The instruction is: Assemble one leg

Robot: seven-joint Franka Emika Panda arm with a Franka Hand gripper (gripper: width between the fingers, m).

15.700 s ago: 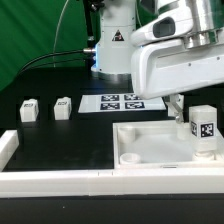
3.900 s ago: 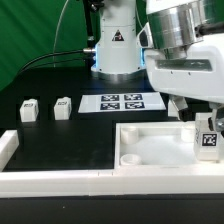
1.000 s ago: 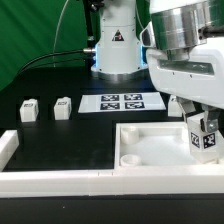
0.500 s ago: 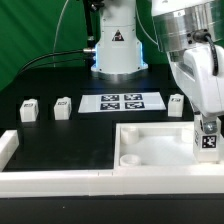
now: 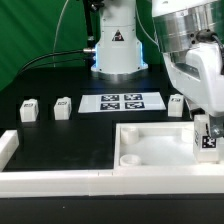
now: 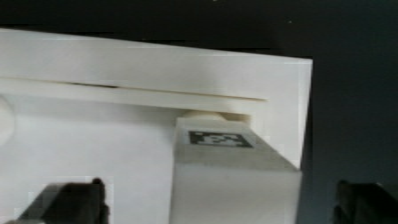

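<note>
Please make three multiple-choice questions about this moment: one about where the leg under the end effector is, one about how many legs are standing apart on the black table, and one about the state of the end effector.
1. Where is the leg under the end effector?
A. On the marker board
B. At the corner of the white tray-like piece on the exterior view's right
C. On the green cloth

2. How many other legs stand on the black table?
A. Three
B. One
C. Five

3. What is the end effector's state?
A. Carrying the leg high in the air
B. Holding the marker board
C. Open, fingers apart of the leg

Answers:
1 B: the tagged block stands upright in the tray-like piece.
2 A: two legs on the exterior view's left, one beside the marker board.
3 C: in the wrist view both fingers stand clear of the block.
</note>
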